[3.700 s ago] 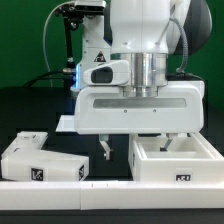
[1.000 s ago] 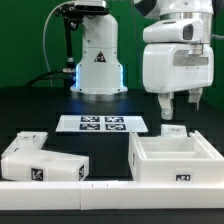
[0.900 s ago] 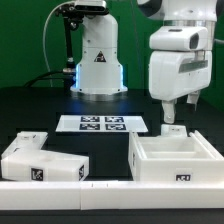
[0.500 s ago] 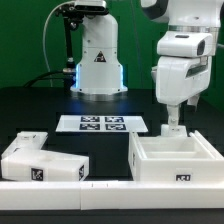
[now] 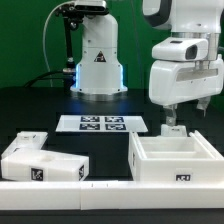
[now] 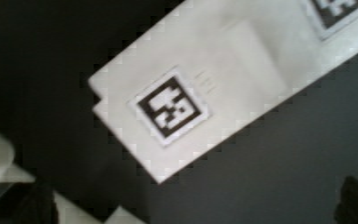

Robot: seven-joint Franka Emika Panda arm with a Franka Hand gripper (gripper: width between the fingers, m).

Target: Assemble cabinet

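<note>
Nearest, a white rail [image 5: 110, 196] runs across the front edge of the dark worktop [image 5: 30, 112]. Just behind it, on the exterior view's left, loose cabinet panels [image 5: 42, 160] lie together, one showing a small black-and-white tag on its front face; how they overlap is not clear. On the exterior view's right, also just behind the rail, sits the cabinet box [image 5: 158, 172], open side up, white walls, a tag on its near wall, hollow inside as far as can be seen. Just beyond the box's far wall a small white block [image 5: 176, 131] rests on the worktop; whether it touches the box cannot be told. The gripper [image 5: 180, 116] hangs over that block, pointing down, jaws spread wide with nothing held between them; one finger [image 5: 171, 117] shows close above the block, contact unclear. The wrist view gives a tilted, blurred look at a flat white piece [image 6: 211, 70] carrying a tag, lying on the dark worktop; which piece it is cannot be told. Farther back, mid-worktop, the marker board [image 5: 100, 124] lies flat, well apart from the box and the panels. Farthest, the white robot base [image 5: 97, 55] stands behind the board, a blue light on its side toward the exterior view's left
</note>
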